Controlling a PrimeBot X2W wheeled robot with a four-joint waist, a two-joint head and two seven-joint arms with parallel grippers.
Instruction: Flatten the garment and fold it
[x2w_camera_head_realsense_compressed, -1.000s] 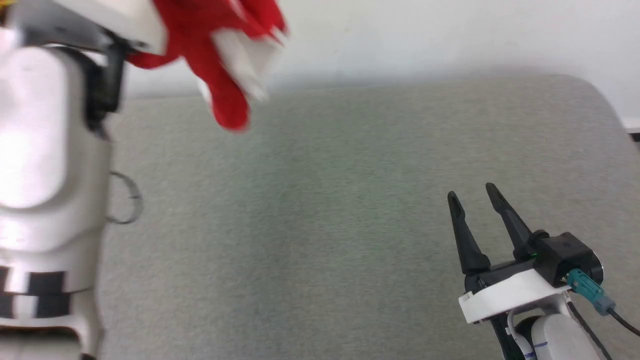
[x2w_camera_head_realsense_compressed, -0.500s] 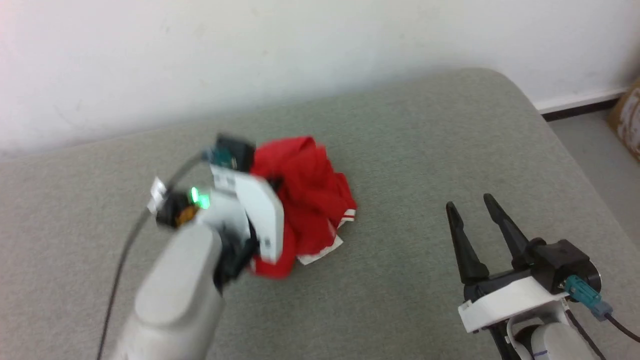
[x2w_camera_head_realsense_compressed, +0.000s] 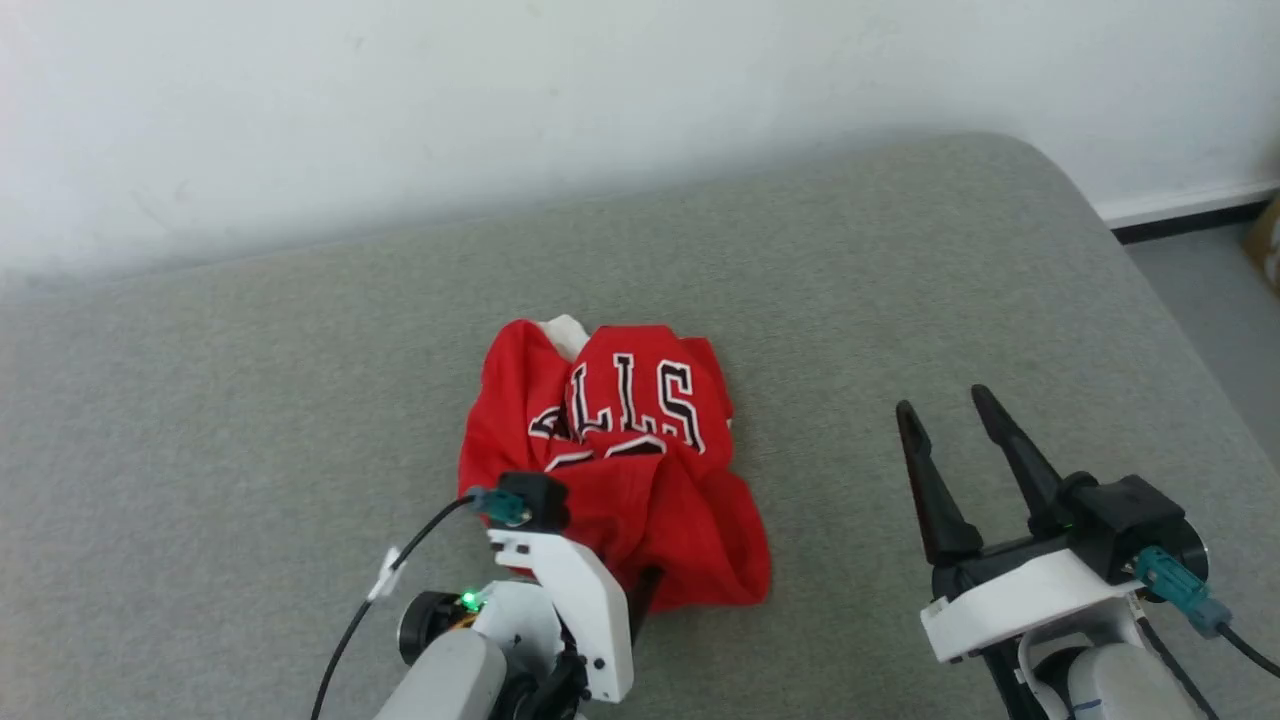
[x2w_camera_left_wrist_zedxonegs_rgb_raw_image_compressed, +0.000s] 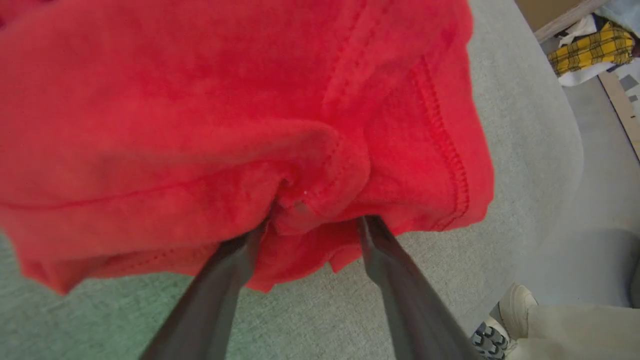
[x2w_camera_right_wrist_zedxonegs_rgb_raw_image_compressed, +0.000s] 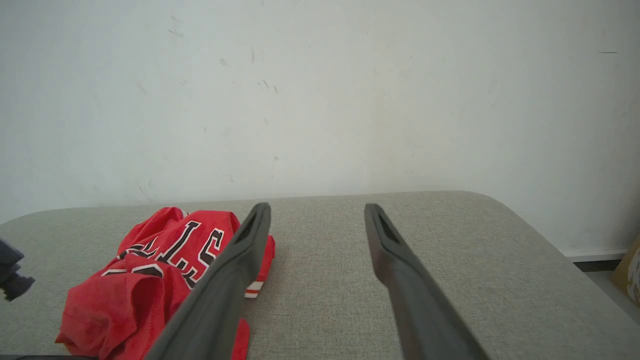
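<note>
As seen from the head looking down, nearest at lower left: left gripper (x2w_camera_left_wrist_zedxonegs_rgb_raw_image_compressed: 312, 224), fingers spread wide, tips against the near hem of the garment (x2w_camera_head_realsense_compressed: 615, 450), a bunched red fold between them. At lower right, level with it: right gripper (x2w_camera_head_realsense_compressed: 943, 403), fingers wide apart and empty, well clear of the cloth, above the grey upholstered surface (x2w_camera_head_realsense_compressed: 900, 260). Mid-surface, just beyond the left gripper: garment, red, crumpled in a heap, black white-outlined letters uppermost and upright in the head view, a scrap of white at the far edge, red-and-white striped trim at the side facing the right gripper. Behind the surface: white wall (x2w_camera_head_realsense_compressed: 600, 100). Off the surface's rounded edge, in the left wrist view: pale shoe (x2w_camera_left_wrist_zedxonegs_rgb_raw_image_compressed: 517, 305), beige trouser leg (x2w_camera_left_wrist_zedxonegs_rgb_raw_image_compressed: 575, 335), farther off yellow plaid cloth (x2w_camera_left_wrist_zedxonegs_rgb_raw_image_compressed: 590, 47).
</note>
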